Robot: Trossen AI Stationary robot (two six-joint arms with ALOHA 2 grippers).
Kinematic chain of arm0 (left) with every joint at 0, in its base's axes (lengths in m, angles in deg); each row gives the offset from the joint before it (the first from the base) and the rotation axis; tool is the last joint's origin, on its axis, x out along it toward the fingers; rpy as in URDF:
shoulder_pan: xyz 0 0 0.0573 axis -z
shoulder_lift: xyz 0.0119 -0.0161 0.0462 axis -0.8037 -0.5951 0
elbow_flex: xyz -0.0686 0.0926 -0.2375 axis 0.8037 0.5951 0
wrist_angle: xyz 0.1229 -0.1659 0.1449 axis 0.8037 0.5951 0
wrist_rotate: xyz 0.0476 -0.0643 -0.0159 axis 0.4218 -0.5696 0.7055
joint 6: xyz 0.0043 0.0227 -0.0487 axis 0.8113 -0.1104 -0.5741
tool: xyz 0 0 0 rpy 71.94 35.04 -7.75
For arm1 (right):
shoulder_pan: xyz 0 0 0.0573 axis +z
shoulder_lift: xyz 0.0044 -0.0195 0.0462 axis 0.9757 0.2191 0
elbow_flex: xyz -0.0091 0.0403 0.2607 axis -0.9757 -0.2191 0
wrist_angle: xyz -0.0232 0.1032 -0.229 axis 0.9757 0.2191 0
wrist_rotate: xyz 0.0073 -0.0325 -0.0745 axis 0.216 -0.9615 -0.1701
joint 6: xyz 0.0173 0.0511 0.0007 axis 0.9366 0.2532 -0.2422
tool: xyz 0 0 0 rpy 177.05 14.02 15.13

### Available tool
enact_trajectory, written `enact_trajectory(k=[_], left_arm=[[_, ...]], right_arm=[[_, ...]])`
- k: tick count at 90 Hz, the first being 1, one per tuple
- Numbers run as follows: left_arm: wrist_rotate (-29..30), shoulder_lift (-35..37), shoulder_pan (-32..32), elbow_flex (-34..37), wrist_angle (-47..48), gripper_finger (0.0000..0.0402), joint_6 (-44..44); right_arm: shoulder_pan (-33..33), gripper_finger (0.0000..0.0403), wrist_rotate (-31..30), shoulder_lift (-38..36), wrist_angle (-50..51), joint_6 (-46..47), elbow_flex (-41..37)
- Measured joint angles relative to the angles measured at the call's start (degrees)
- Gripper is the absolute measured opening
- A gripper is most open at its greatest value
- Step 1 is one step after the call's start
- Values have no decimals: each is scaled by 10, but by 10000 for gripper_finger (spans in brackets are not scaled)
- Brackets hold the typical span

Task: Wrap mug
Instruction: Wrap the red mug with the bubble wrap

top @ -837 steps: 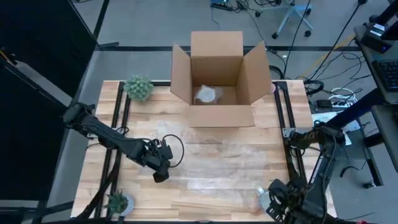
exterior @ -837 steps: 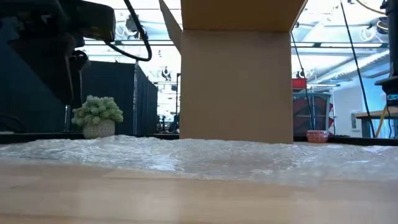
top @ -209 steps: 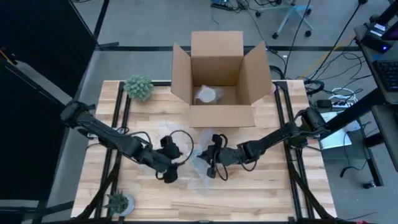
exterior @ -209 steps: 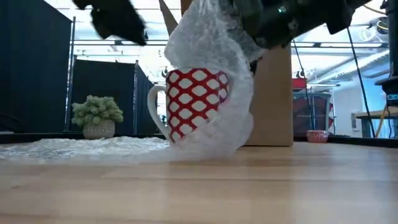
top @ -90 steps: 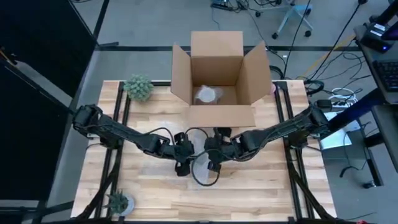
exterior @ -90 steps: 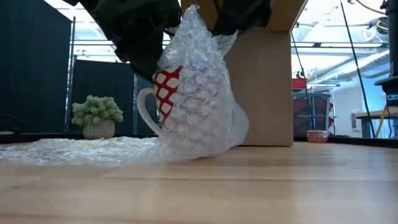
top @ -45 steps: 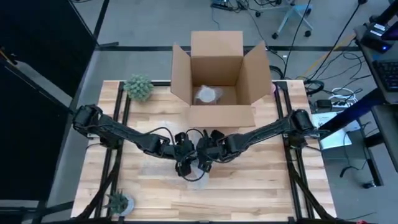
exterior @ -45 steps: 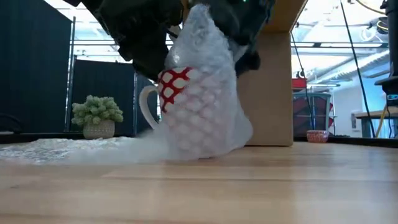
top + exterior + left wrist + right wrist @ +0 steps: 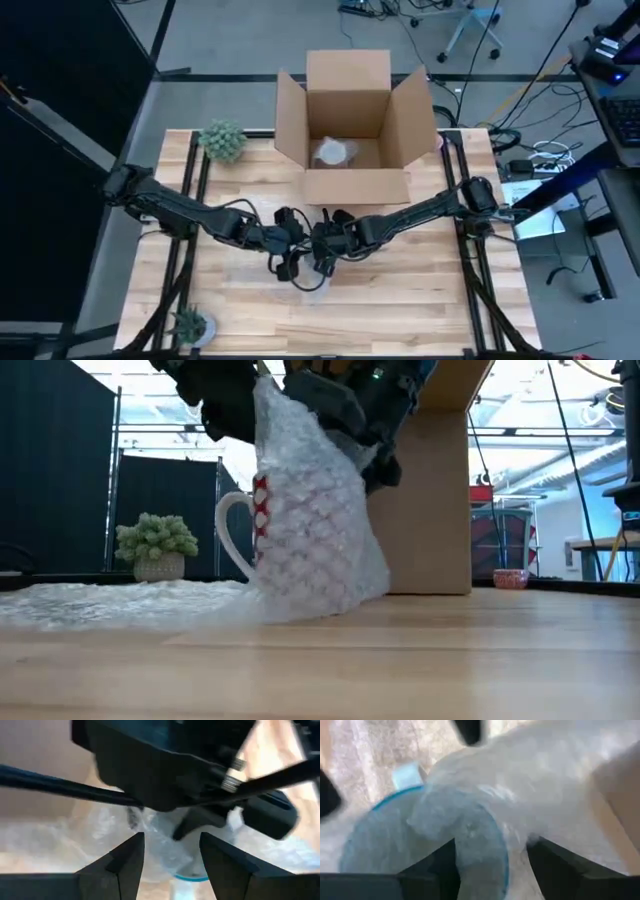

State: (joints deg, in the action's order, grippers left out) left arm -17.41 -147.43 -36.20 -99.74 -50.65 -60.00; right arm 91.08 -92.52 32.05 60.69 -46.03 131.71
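A mug with a red-and-white pattern [image 9: 262, 495] and a white handle [image 9: 232, 540] stands upright on its base on the table. Bubble wrap [image 9: 315, 520] is draped over its top and front, and the rest of the sheet [image 9: 110, 598] lies flat on the table's left. The right wrist view shows the mug's blue rim [image 9: 380, 845]. My right gripper [image 9: 322, 260] is over the mug's mouth, open at the wrap. My left gripper [image 9: 289, 263] hangs open just left of it, above the mug [image 9: 190, 878]. My right gripper has its two fingers apart at the bubble wrap [image 9: 480, 840], coming from above and from the table's right, over the mug's open mouth. The wrap runs down from its top over the mug's side to the table; how many layers, I cannot tell.
An open cardboard box [image 9: 350, 120] with a wrapped thing inside stands at the far middle of the table. A small potted plant [image 9: 222, 140] sits at the far left and another [image 9: 190, 324] at the near left. Bare wood lies to the near right.
My right gripper has gone toward the table's left, drawing the wrap farther across the mug, so that most of the red pattern is now covered. My left gripper has risen a little and backed toward the left. The mug has stayed upright.
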Motion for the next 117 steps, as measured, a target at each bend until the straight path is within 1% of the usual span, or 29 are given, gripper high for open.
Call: enact_trajectory(k=[7,12,17,27,44,54,59,68,78,85,91,97,106,117], left_arm=[[21,-16,-4,2,-18,180,-2],[24,-31,-7,7,-23,180,-5],[20,-50,-8,9,-36,180,-6],[-10,-77,2,10,-54,180,-6],[-11,-104,5,8,-65,180,-7],[-11,-105,4,6,-71,180,-6],[-13,-105,4,7,-66,180,-6],[-17,-107,5,9,-73,180,-6],[-19,-108,5,9,-76,180,-5],[-20,-108,5,9,-75,180,-5],[-20,-108,5,10,-75,180,-4],[-20,-108,5,10,-75,180,-4],[-20,-108,5,10,-75,180,-4],[-20,-108,5,10,-76,180,-4]], right_arm=[[0,194,3,1,-2,-4,0],[1,194,6,1,3,-6,-1],[2,194,8,2,4,-8,-1],[2,194,8,2,8,-13,-1],[2,194,13,-12,17,-22,-3],[2,194,15,-26,31,-24,-4],[2,194,11,-40,48,-23,-4],[3,194,4,-93,76,-22,2],[7,194,2,-117,113,-16,-2],[10,194,2,-143,113,-16,-3],[20,194,1,-169,106,-22,2],[38,194,2,-172,105,-34,2],[77,194,8,-156,85,-76,-2],[117,194,0,-127,31,-132,1]])
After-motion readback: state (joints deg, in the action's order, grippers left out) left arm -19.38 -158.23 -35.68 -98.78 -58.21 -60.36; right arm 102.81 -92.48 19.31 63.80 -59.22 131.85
